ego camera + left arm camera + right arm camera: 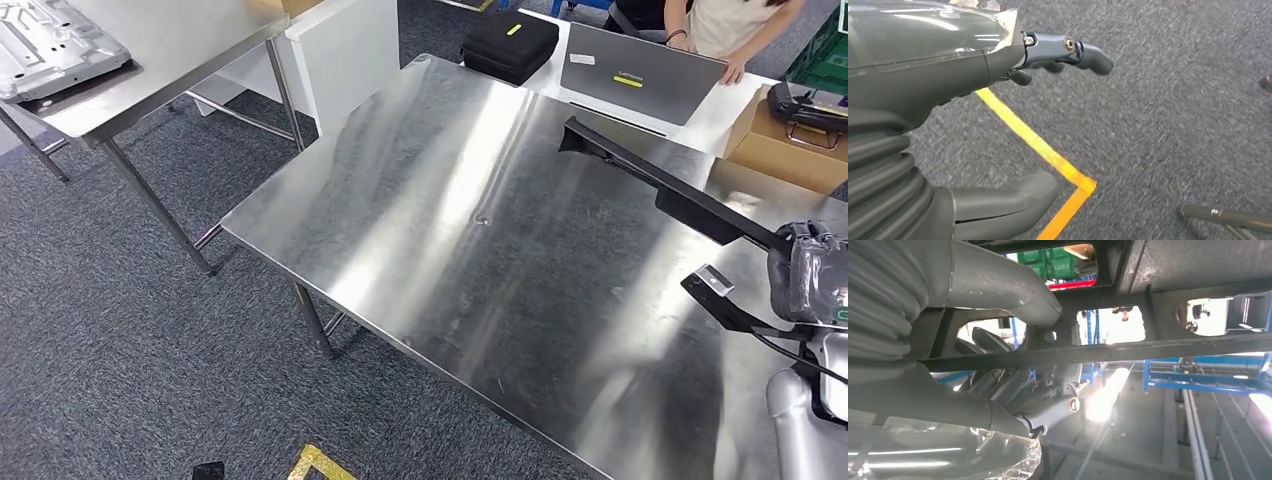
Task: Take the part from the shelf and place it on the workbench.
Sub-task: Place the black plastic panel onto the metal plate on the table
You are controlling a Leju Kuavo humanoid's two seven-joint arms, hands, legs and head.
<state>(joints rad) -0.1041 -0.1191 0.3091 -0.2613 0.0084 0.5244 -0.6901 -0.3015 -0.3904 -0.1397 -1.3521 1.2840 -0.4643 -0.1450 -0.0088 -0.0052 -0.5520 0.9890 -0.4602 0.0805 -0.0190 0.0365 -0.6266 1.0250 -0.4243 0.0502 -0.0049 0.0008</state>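
Note:
The part is a long black frame with cut-out openings. My right hand grips it at the right edge of the head view and holds it slanting above the steel workbench, its far tip toward the back. In the right wrist view the thumb lies over a bar of the part and the dark fingers curl under it. My left hand hangs over grey carpet with fingers and thumb apart, holding nothing.
A second steel table at the back left carries a grey pressed metal panel. Behind the workbench a white table holds a black case, a laptop and a cardboard box; a person leans there. Yellow tape marks the floor.

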